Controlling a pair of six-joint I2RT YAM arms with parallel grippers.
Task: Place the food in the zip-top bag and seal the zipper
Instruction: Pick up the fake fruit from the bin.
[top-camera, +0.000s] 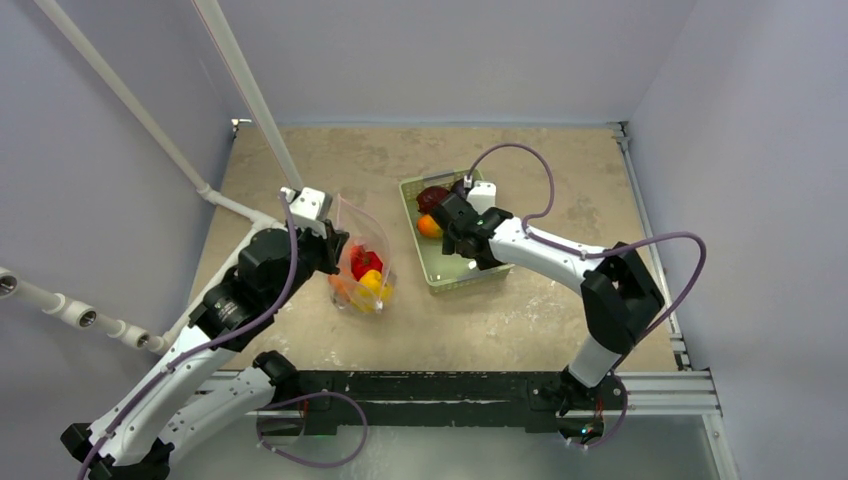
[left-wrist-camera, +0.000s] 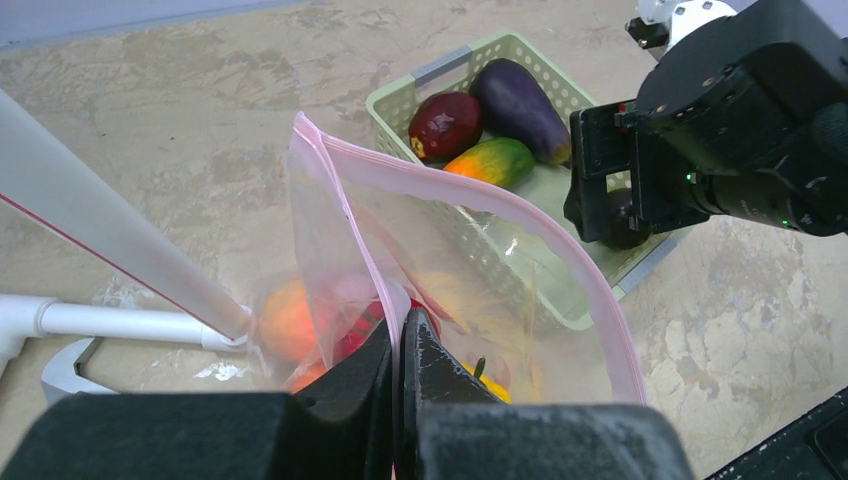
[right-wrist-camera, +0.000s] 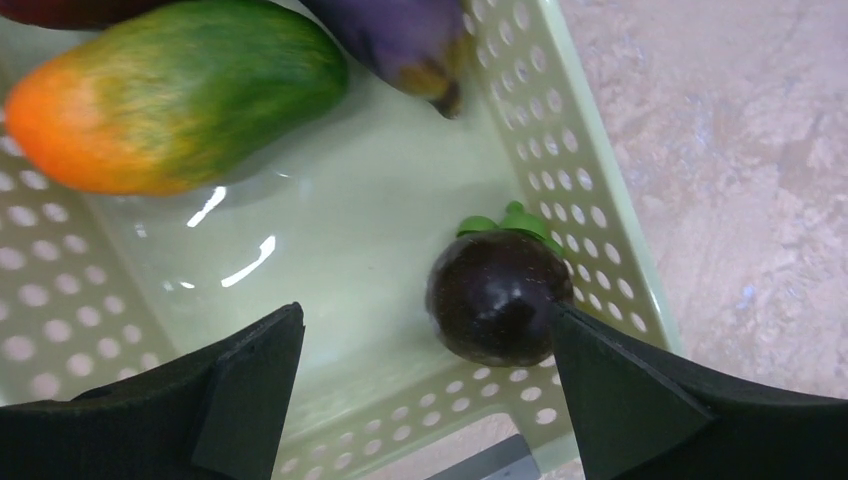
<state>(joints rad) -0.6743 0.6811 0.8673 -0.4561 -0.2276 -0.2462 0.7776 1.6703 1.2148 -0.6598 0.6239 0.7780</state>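
Left gripper (left-wrist-camera: 400, 335): I read the jaws as fully closed, pinching the rim of the zip-top bag (left-wrist-camera: 470, 260) by its pink zipper (left-wrist-camera: 470, 188). The bag's mouth gapes toward the basket (left-wrist-camera: 385, 100). Red, yellow and orange food (top-camera: 365, 275) lies inside the bag, below the pinch.

Right gripper (right-wrist-camera: 425, 330): jaws spread wide, holding nothing, low inside the basket. The dark mangosteen (right-wrist-camera: 497, 297) sits between the fingers, just beside the one on the right of my wrist view; I cannot tell whether they touch. The eggplant (right-wrist-camera: 400, 35) and a green-orange fruit (right-wrist-camera: 180, 95) lie beyond it.
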